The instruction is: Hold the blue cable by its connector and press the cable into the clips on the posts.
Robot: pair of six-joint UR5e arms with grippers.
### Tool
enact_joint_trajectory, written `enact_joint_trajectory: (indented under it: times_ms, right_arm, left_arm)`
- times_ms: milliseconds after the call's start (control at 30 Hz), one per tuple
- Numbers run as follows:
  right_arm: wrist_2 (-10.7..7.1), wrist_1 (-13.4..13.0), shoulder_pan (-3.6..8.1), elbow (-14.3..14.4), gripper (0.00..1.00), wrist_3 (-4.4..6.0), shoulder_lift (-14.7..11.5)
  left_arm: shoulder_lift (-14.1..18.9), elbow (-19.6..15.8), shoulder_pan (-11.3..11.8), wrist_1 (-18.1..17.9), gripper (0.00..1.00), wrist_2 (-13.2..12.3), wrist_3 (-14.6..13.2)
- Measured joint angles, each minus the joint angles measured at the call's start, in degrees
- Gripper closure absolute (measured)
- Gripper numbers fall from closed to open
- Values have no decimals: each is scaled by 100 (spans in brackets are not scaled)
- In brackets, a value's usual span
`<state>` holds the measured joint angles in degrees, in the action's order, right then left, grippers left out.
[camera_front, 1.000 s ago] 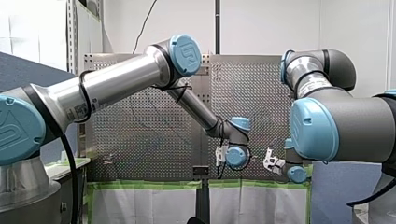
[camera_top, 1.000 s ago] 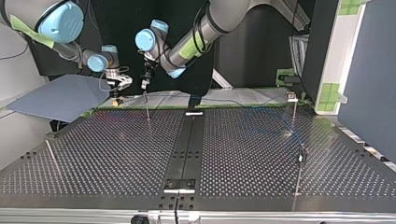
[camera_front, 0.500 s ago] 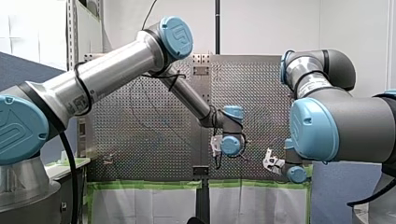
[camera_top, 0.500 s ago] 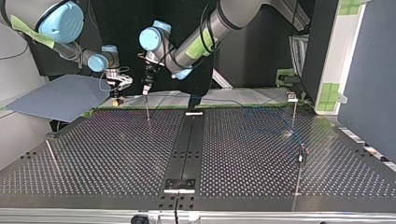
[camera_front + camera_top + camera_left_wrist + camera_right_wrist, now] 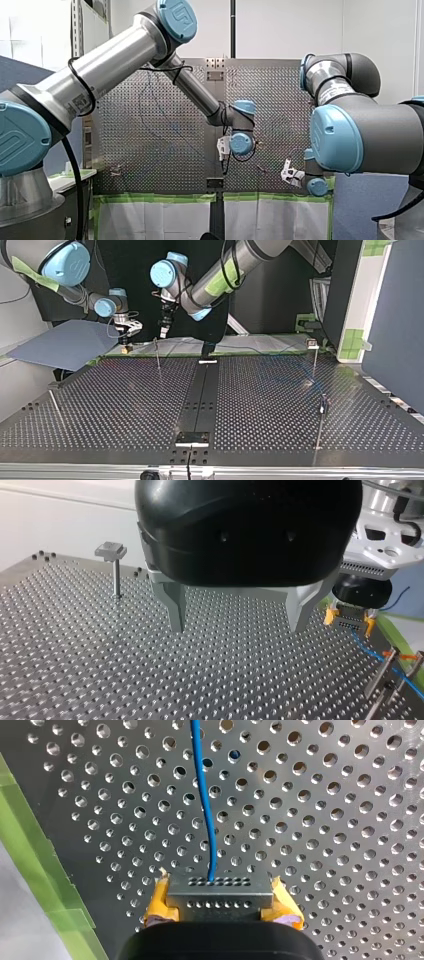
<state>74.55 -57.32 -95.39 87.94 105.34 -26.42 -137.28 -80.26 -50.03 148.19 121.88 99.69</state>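
- The thin blue cable (image 5: 205, 795) runs ahead from a grey perforated metal connector (image 5: 220, 887), which is clamped between my right gripper (image 5: 221, 901)'s yellow pads (image 5: 157, 902), at the top view's upper left.
- The silver perforated table (image 5: 125, 405) lies beneath, edged with green tape (image 5: 45, 885).
- My left gripper (image 5: 237, 627) gapes wide, holding nothing.

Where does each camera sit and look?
Front view: behind my left arm and my right arm, facing the table.
Top view: across the table, facing both arms.
Left wrist view: on my left arm, along the open left gripper, toward the table.
Right wrist view: on my right arm, along the right gripper shut on the connector.
Both wrist views show the blue cable.
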Motion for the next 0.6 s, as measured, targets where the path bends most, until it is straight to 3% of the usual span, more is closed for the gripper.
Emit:
enact_joint_trajectory:
  times_ms: [167, 600]
  right_arm:
    - [-8, 0, -3, 0, 100, -11, -1]
    - [-10, -8, -3, 0, 100, -38, -1]
  left_arm:
    - [270, -271, 13, -24, 0, 84, 94]
    - [905, -905, 35, -60, 0, 0, 483]
